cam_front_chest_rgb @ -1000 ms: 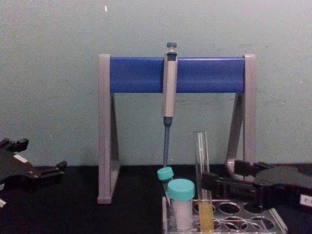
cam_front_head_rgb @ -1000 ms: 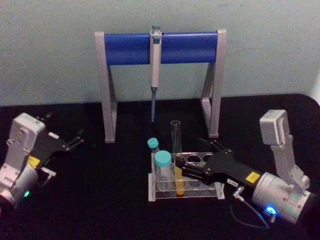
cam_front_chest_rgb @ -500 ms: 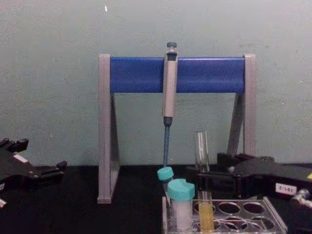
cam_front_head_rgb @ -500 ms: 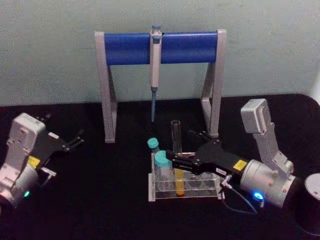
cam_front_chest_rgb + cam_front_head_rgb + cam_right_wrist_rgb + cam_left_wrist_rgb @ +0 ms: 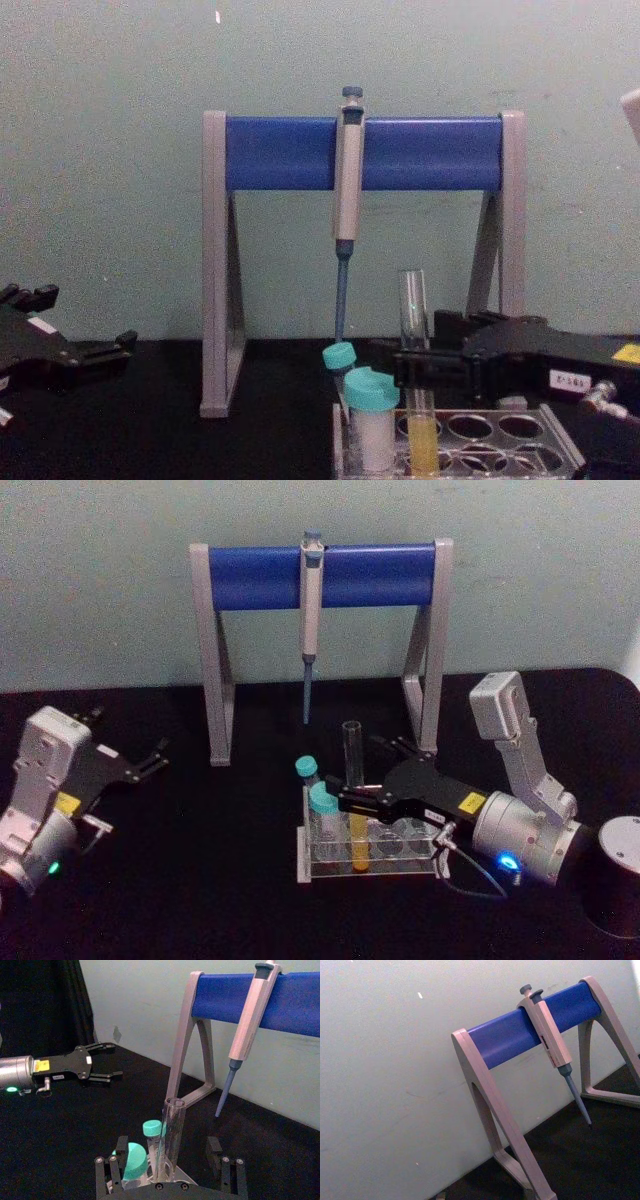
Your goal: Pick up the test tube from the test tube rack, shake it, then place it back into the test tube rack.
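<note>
Test tube (image 5: 352, 770) stands in its rack (image 5: 420, 865) between the open right gripper (image 5: 166, 1162); an off-centre squeeze could jam it against the capped tube (image 5: 323, 800) at nine o'clock. Left gripper (image 5: 150, 760) idles open.

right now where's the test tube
Head view, centre-right: the test tube stands in the test tube rack beside the teal-capped tubes, straddled by the right gripper.

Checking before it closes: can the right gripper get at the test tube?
Likely yes: the right gripper is open with the test tube upright between its fingers, though a teal-capped tube crowds one side.
</note>
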